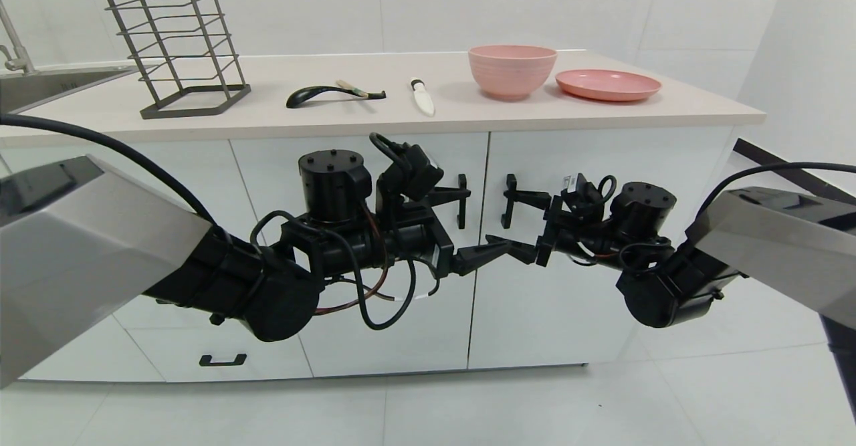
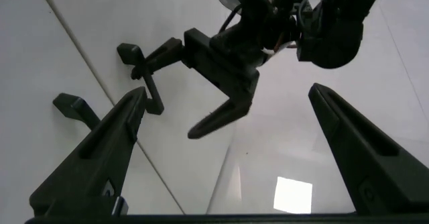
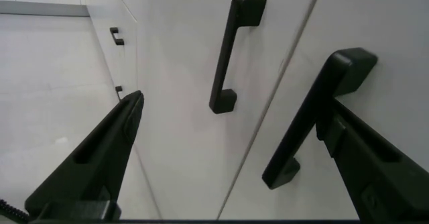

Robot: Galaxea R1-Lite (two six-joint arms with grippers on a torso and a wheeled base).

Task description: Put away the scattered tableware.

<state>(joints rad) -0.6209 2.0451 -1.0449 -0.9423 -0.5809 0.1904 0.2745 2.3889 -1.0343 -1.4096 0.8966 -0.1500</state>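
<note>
Head view: left claw (image 1: 478,225) and right claw (image 1: 515,222) both spread wide, pretty much tip to tip in front of the cabinet doors (image 1: 568,165). Pink bowl (image 1: 512,71), plate (image 1: 608,85), knife (image 1: 422,97) and spoon (image 1: 314,93) sit on the worktop (image 1: 267,117), right of the rack (image 1: 194,101).

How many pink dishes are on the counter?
2. A pink bowl sits toward the right end of the counter, and a pink plate lies just to its right. Nothing seems to hide another.

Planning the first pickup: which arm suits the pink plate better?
Right. The plate lies at the counter's right end, nearer the right fingers; the left fingers, also open, hang farther off.
</note>
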